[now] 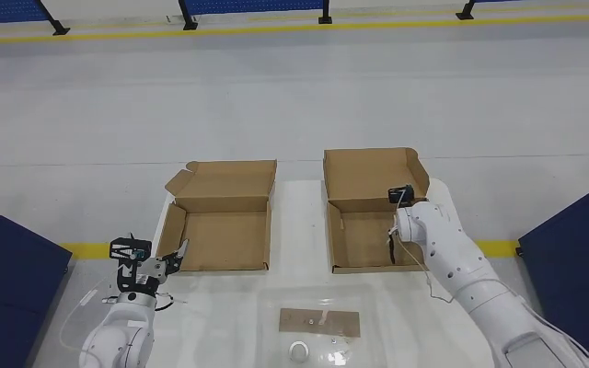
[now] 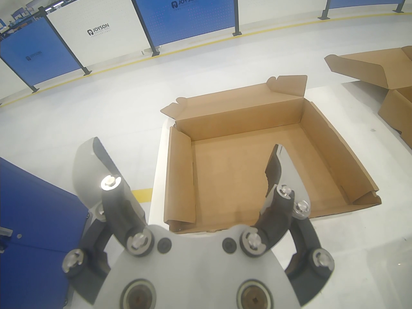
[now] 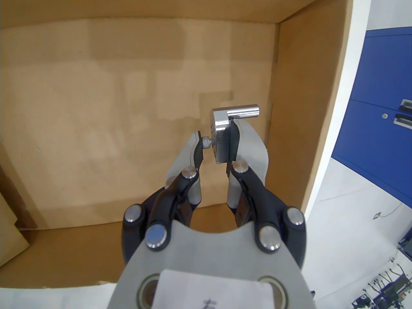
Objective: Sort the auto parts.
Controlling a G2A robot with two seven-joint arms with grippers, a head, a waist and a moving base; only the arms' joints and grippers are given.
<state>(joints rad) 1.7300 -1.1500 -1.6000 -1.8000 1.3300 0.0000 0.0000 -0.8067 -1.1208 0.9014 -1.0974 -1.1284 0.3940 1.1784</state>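
Gripping a shiny metal part (image 3: 221,130), the right gripper (image 3: 215,145) is hanging inside the right cardboard box (image 3: 96,98), part pinched between its fingertips (image 3: 198,149) near the side wall. Left gripper (image 2: 186,146) is hovering by the left box (image 2: 334,149), fingers (image 2: 283,168) spread wide.

light: bright, even glow is coming from above | shadows: soft shade is lying inside left box (image 2: 238,120) along its walls | glare: white counter (image 1: 221,294) beside left box is washing out; screw (image 2: 110,182) on left tool (image 2: 186,146) is flashing; metal part (image 3: 236,112) in right tool (image 3: 216,135) is gleaming | distortion: partitions (image 2: 180,4) beyond left box are bowing at edges
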